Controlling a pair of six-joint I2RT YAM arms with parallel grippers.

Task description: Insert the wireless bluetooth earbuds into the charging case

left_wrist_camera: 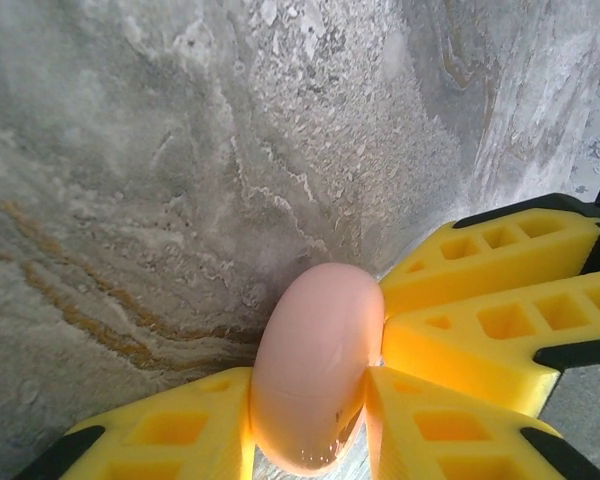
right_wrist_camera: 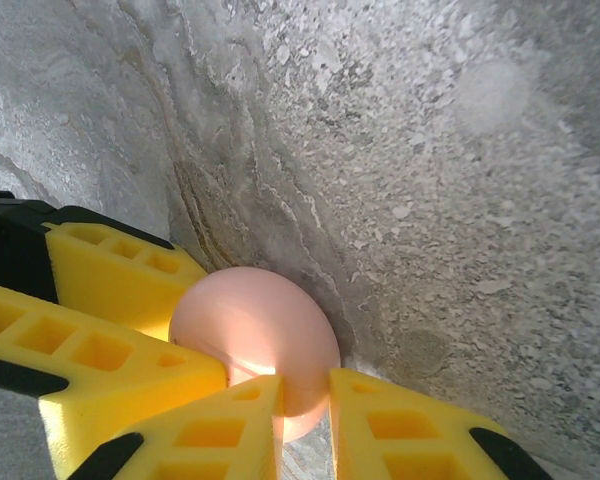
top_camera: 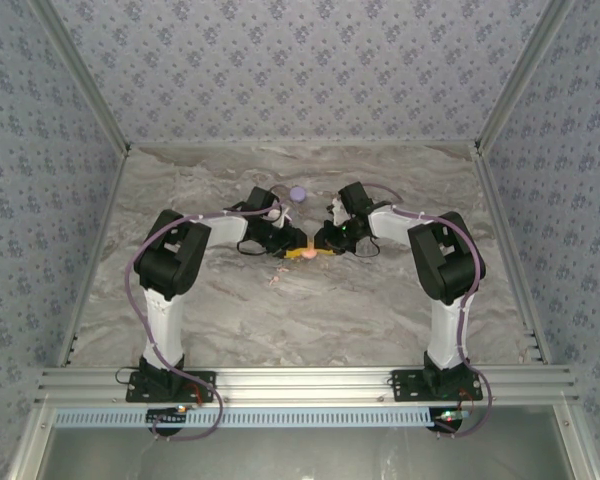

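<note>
A salmon-pink round charging case (top_camera: 306,254) sits at the table's middle, gripped from both sides. My left gripper (top_camera: 296,249) is shut on it: in the left wrist view the case (left_wrist_camera: 315,350) stands on edge between the yellow fingers (left_wrist_camera: 160,430), with the gripper's centre (left_wrist_camera: 310,410) on it. My right gripper (top_camera: 319,249) is shut on the same case, whose rim (right_wrist_camera: 255,325) is pinched at the gripper's centre (right_wrist_camera: 308,410) between the fingers (right_wrist_camera: 410,435). Tiny pale pink specks, the earbuds (top_camera: 278,276), lie on the table just in front of the left gripper.
A lavender disc (top_camera: 298,193) rests behind the grippers, toward the back wall. The marbled grey table (top_camera: 380,310) is fenced by patterned walls and an aluminium rail (top_camera: 300,382) at the near edge. The right gripper's fingers (left_wrist_camera: 500,260) enter the left wrist view from the right.
</note>
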